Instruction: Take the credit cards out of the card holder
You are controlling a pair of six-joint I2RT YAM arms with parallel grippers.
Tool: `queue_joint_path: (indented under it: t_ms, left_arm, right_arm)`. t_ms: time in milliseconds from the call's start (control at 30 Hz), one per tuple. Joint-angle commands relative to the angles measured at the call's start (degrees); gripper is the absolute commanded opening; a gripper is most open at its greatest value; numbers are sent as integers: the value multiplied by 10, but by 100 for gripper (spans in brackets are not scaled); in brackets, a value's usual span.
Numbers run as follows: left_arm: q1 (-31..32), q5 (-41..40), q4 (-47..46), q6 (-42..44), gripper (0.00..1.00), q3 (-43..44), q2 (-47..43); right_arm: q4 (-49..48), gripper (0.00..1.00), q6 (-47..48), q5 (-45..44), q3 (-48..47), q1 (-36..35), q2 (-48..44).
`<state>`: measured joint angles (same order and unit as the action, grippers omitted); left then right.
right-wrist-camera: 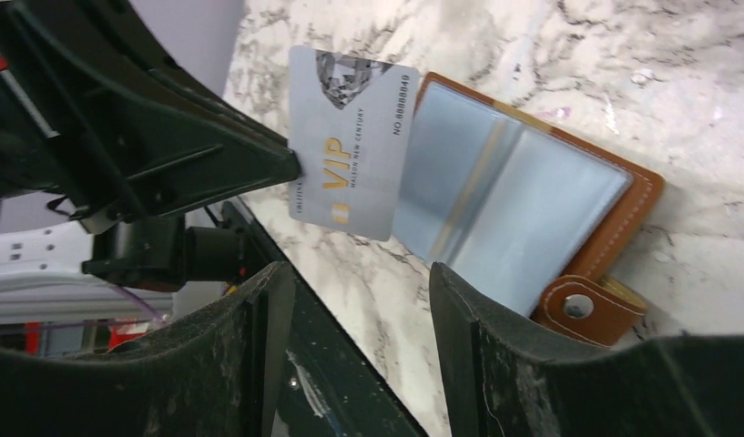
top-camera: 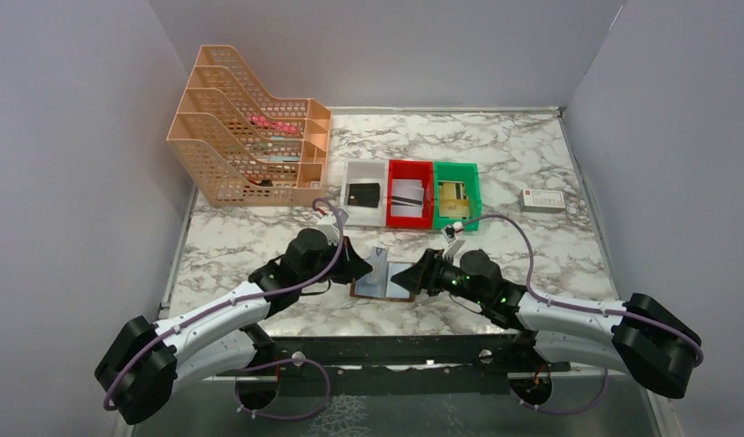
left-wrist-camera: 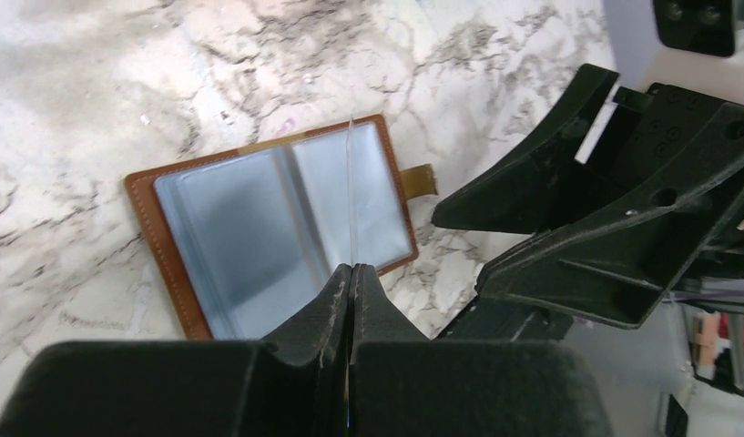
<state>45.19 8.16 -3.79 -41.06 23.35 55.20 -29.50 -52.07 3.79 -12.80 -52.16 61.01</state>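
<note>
The brown card holder (top-camera: 383,289) lies open on the marble table, its pale blue sleeves (left-wrist-camera: 259,218) facing up and its tab (left-wrist-camera: 421,179) to one side. My left gripper (top-camera: 366,269) is shut on a silver-grey VIP credit card (right-wrist-camera: 354,141) and holds it on edge over the holder. In the left wrist view the card (left-wrist-camera: 351,182) shows only as a thin line ahead of the left gripper (left-wrist-camera: 351,269). My right gripper (right-wrist-camera: 354,291) is open and empty, just right of the holder (right-wrist-camera: 523,209), near the snap tab (right-wrist-camera: 582,305).
A white bin (top-camera: 350,173) holds a black card, a red bin (top-camera: 407,167) holds white cards, and a green bin (top-camera: 456,169) holds gold cards, all behind the holder. An orange mesh rack (top-camera: 249,137) stands back left. A small white box (top-camera: 542,200) lies back right.
</note>
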Motion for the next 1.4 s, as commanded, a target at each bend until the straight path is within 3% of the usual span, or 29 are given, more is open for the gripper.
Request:
queue_joint_path:
  t_ms: [0,233,567,967,1200,1267,1367]
  left_arm:
    - [-40,118,-78,1,0,-15,-14]
    - [-91,239,-161,-21,0,-31,18]
    - [-92,279,-253,-88,0,-67,4]
    - [-92,301,-286,-111,0,-78,-4]
    - [-92,291,-288,-113,0,-89,-13]
    - [-93,284,-287,-115,7,-92,-18]
    - [-93,272,-287,-120,42,-95,-22]
  right_arm:
    - [-33,62,4,43,-1,22,-18]
    - [-110,62,-8,166,-15,72,39]
    - [-200,52,-45,171,-1,76,77]
    - [-283,25,-73,197,27,77,77]
    - [-274,2,-71,195,39,77,45]
    - [-264,1,-70,190,41,77,33]
    - [-242,1,-70,180,47,77,14]
